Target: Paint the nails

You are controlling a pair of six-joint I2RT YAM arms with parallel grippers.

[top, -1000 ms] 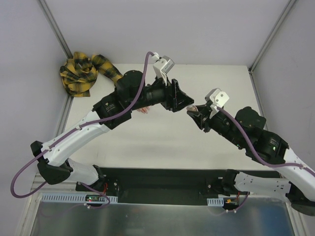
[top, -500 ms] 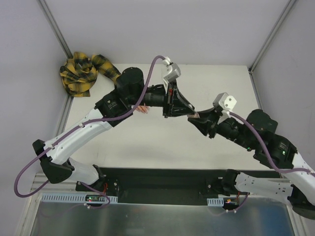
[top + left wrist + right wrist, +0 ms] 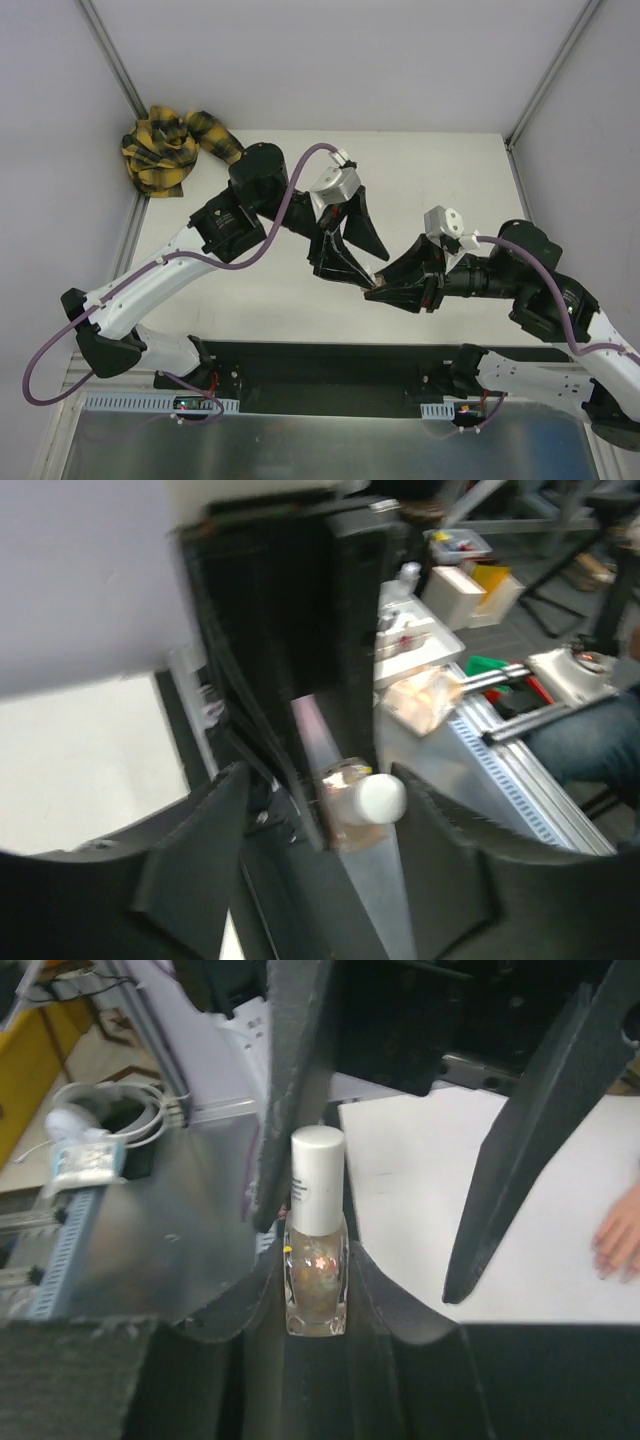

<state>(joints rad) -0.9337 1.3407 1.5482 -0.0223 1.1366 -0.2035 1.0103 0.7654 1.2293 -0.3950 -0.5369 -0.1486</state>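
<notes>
My right gripper (image 3: 317,1272) is shut on a small clear nail-polish bottle (image 3: 317,1280) with glittery polish and a white cap (image 3: 317,1192), held upright. My left gripper (image 3: 320,773) is open, and its fingers (image 3: 300,1080) stand on either side of the cap (image 3: 372,798) without closing on it. In the top view the two grippers meet at mid-table, left (image 3: 372,268) and right (image 3: 380,290). The peach mannequin hand (image 3: 622,1242) lies on the white table at the right edge of the right wrist view. Its pinkish nails (image 3: 600,1256) are barely visible. The left arm hides the hand in the top view.
The yellow-and-black plaid sleeve (image 3: 170,150) is bunched at the table's far left corner. The white table (image 3: 440,180) is walled at the back and on both sides. A black strip (image 3: 320,365) with the arm bases runs along the near edge.
My left gripper has swung slightly up and toward the near edge, and now straddles the bottle cap. My right gripper has moved left and nearer, keeping hold of the bottle.
</notes>
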